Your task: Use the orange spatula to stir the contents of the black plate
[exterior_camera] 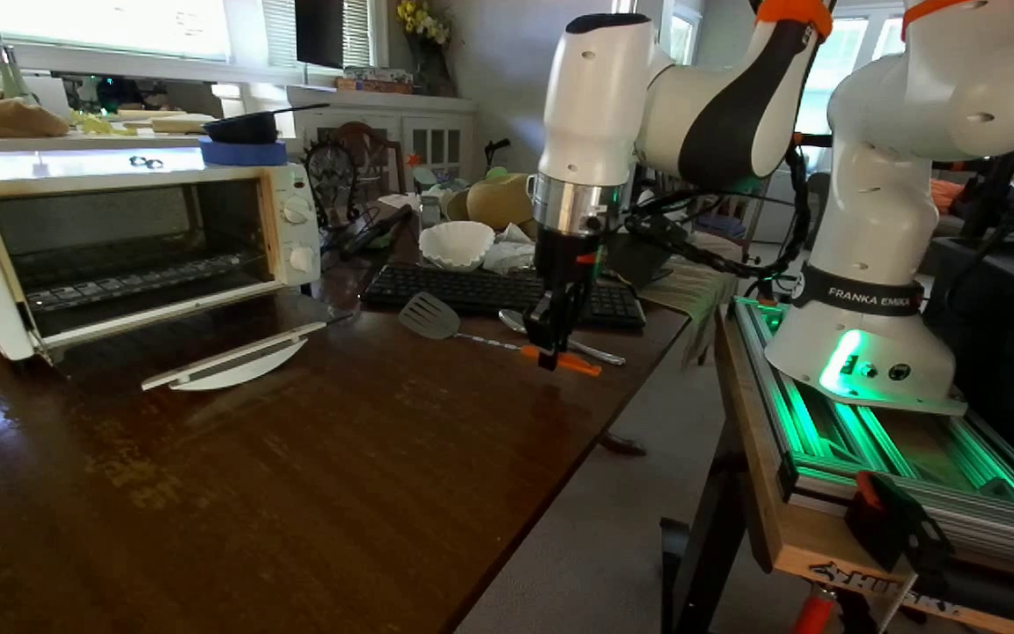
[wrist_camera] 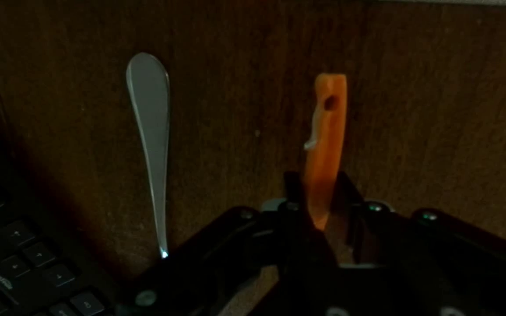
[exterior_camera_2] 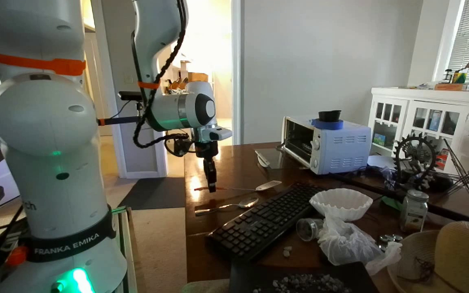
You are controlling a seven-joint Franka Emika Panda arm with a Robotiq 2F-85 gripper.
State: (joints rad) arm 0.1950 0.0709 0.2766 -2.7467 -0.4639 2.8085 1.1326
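Wrist view: end effector (wrist_camera: 320, 186) straddling orange spatula's (wrist_camera: 328, 136) slim, holed handle.

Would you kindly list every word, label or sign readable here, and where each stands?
"FRANKA EMIKA": black band on the white robot arm.
"ch": that arm's casing.
"HUSKY", partly covered: tan wooden workbench.
"End": black plastic keyboard.
Arrow signs: same keyboard.
"amazonbasics", blurred: same keyboard.
Too small: clear glass jar's label, most keys.

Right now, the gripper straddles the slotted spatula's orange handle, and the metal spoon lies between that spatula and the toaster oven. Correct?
Not quite: the wrist view shows the metal spoon lying between the slotted spatula and the black computer keyboard. The gripper does straddle that spatula's orange handle.
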